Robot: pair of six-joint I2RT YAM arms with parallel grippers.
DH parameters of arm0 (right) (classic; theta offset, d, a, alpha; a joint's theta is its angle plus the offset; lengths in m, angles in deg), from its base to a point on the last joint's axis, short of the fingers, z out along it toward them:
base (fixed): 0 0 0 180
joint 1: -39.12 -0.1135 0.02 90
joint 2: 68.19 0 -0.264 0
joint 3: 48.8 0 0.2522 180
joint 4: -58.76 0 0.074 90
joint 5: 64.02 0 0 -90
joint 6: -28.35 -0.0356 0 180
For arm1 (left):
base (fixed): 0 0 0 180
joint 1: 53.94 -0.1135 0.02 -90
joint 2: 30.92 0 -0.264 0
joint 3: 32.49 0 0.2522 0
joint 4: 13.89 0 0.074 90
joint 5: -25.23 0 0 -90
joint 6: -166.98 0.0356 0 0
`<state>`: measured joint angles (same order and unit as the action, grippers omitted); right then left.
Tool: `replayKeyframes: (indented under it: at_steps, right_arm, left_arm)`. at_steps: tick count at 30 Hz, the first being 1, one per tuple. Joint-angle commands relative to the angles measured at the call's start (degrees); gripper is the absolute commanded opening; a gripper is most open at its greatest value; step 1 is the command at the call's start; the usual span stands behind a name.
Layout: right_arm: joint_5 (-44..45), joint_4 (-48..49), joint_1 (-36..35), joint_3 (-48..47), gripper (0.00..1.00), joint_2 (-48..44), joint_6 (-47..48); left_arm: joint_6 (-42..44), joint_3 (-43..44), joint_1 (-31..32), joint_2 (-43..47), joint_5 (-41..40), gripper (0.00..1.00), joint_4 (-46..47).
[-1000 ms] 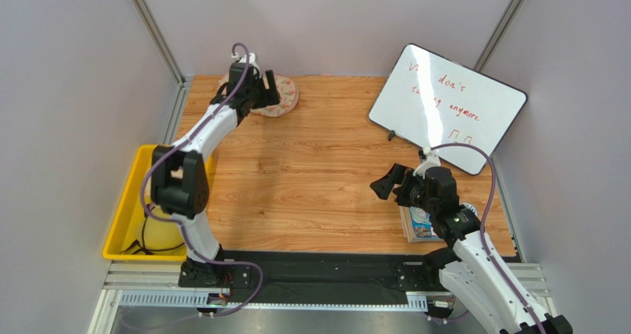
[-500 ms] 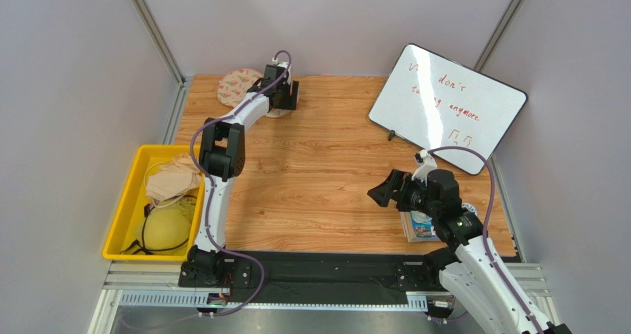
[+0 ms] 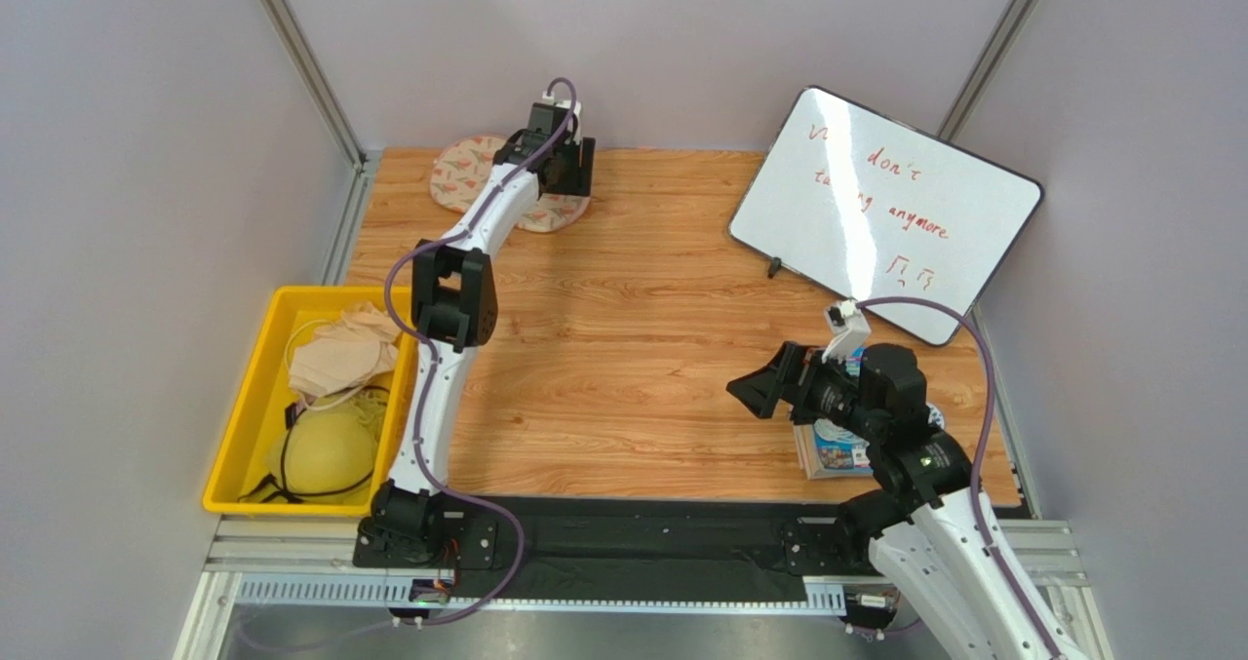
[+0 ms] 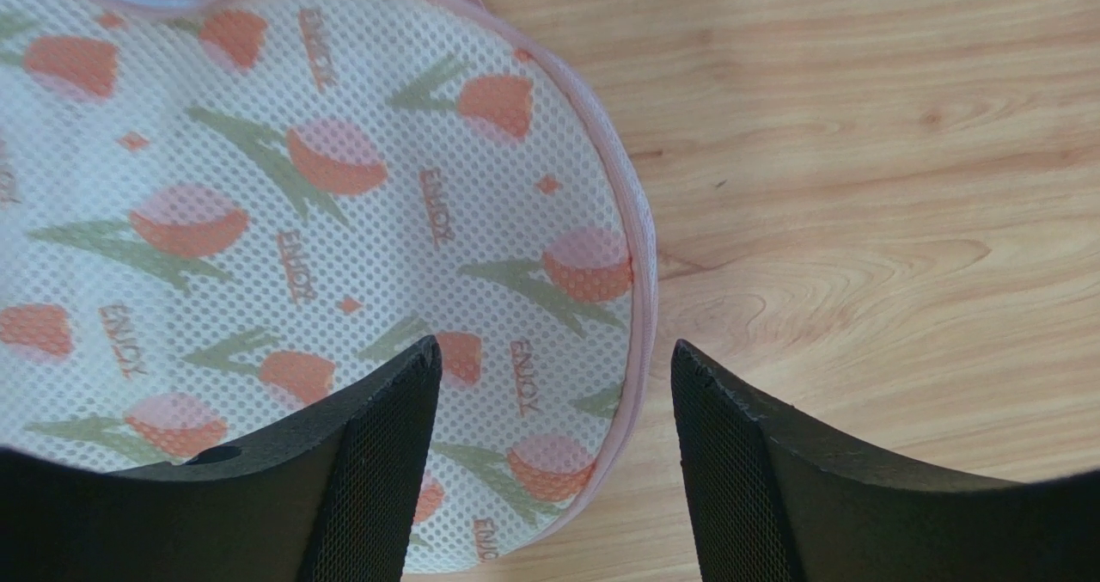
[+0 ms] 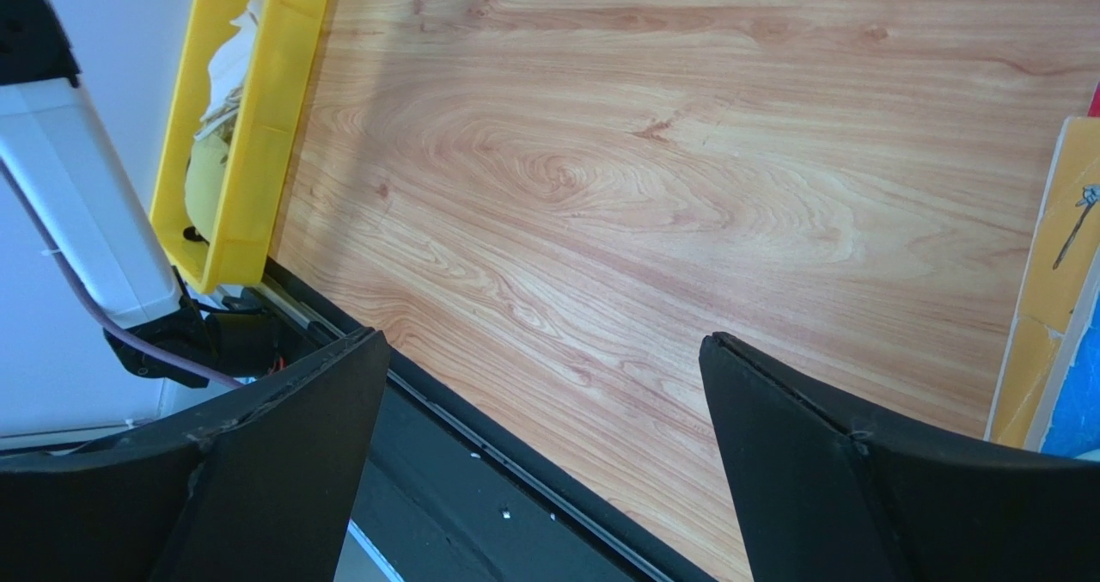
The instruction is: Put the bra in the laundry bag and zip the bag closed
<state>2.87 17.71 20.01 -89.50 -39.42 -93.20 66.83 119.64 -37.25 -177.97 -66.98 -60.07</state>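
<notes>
At the table's (image 3: 645, 324) far left corner, the laundry bag (image 4: 297, 221) lies flat, printed mesh up. Left gripper (image 4: 555, 363) hangs over it, jaws spread w/ the pink trim edge between them, nothing pinched. Right gripper (image 5: 542, 350) is spread wide & empty over the near right part. Bra: can't spot it anywhere; yellow bin (image 3: 239, 404) by the left edge shows only beige & yellow garments. Step looks like grabbing the bag: drop lower, bite trim + mesh together, lift slow so it doesn't slip, drag toward mid-table.
</notes>
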Motion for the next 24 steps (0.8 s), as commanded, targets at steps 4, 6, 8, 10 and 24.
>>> replayKeyframes:
  at_steps: [4,6,8,10,24]
  right_arm:
    - [-0.8,-1.2,-0.4,-2.2,1.0,-3.3,-0.5]
    - [-0.9,-1.0,-0.4,-1.8,1.0,-4.0,-1.2]
    - [-1.0,-0.9,-0.3,-1.5,1.0,-4.4,-1.9]
    - [-1.1,-0.7,-0.3,-1.4,1.0,-4.5,-2.2]
    - [-1.1,6.0,-0.4,-5.0,1.0,8.9,-0.4]
  left_arm:
    - [-2.2,2.4,-0.2,-1.8,1.9,0.72,-6.4]
    - [-3.0,2.4,-0.4,-1.9,1.9,0.69,-7.4]
    - [-4.1,1.6,-1.0,-1.7,2.9,0.53,-7.6]
    - [-4.3,0.9,-1.3,-1.1,2.8,0.4,-7.3]
    - [-7.5,-35.0,1.3,31.0,5.4,0.0,7.7]
